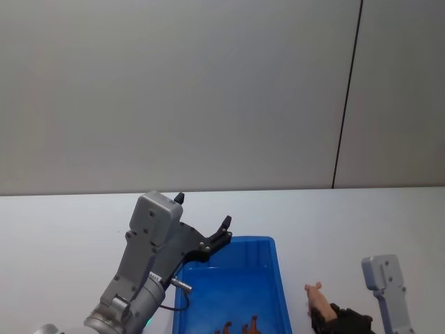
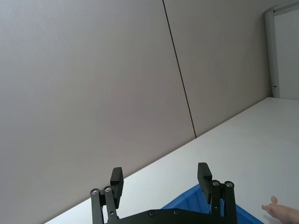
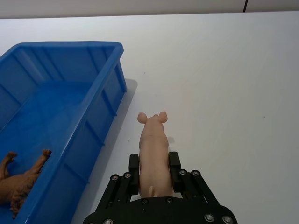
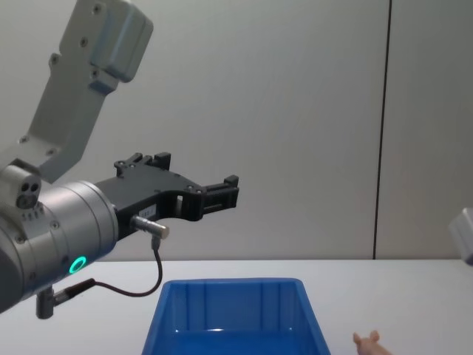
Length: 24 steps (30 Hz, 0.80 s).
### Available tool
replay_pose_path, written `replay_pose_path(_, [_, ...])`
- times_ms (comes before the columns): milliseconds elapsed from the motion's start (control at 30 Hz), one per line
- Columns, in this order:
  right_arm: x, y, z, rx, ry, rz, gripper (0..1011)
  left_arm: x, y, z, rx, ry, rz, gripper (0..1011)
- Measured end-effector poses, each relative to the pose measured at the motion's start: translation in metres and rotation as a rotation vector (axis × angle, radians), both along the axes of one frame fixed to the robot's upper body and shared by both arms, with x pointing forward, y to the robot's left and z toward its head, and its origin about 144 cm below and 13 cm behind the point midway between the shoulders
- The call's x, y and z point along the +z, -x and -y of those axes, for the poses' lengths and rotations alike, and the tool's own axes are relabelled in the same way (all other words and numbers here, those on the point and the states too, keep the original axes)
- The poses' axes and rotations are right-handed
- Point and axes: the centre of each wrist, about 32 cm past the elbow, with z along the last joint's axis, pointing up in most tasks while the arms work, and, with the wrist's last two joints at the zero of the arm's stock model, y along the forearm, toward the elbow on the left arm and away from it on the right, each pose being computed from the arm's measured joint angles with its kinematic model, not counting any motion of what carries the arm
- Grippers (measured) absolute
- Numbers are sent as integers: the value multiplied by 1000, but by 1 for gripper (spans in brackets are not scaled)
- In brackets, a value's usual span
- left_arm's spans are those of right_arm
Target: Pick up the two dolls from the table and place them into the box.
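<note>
The blue box (image 1: pixel 272 278) sits on the white table (image 1: pixel 62 229) in front of me. An orange-brown doll (image 3: pixel 21 182) lies on the box floor, near one end. The pale pink doll (image 3: pixel 153 140), with small pointed ears, sticks forward out of my right gripper (image 3: pixel 154 162), which is shut on its body, low over the table just to the right of the box (image 3: pixel 70 45). My left gripper (image 1: pixel 205 216) hangs open and empty, raised above the box's far left corner; its fingers (image 2: pixel 117 181) stand wide apart.
A grey wall (image 1: pixel 208 90) with a dark vertical seam rises behind the table. Bare white tabletop (image 3: pixel 224 84) stretches beyond and to the right of the pink doll.
</note>
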Motion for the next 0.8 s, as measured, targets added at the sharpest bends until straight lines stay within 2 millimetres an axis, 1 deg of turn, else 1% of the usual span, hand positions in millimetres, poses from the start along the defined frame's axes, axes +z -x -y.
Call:
replay_pose_path(67, [2, 0, 0, -7, 0, 8, 360, 0, 0, 0, 0, 0, 0, 1001])
replay_pose_path(267, [10, -1, 0, -20, 4, 50, 360, 0, 0, 0, 0, 0, 0, 1001])
replay_pose_path(467, [23, -1, -1, -16, 11, 115, 361, 0, 0, 0, 0, 0, 0, 1001])
replay_pose_path(800, [47, -4, -6, 63, 3, 202, 360, 0, 0, 0, 0, 0, 0, 1001])
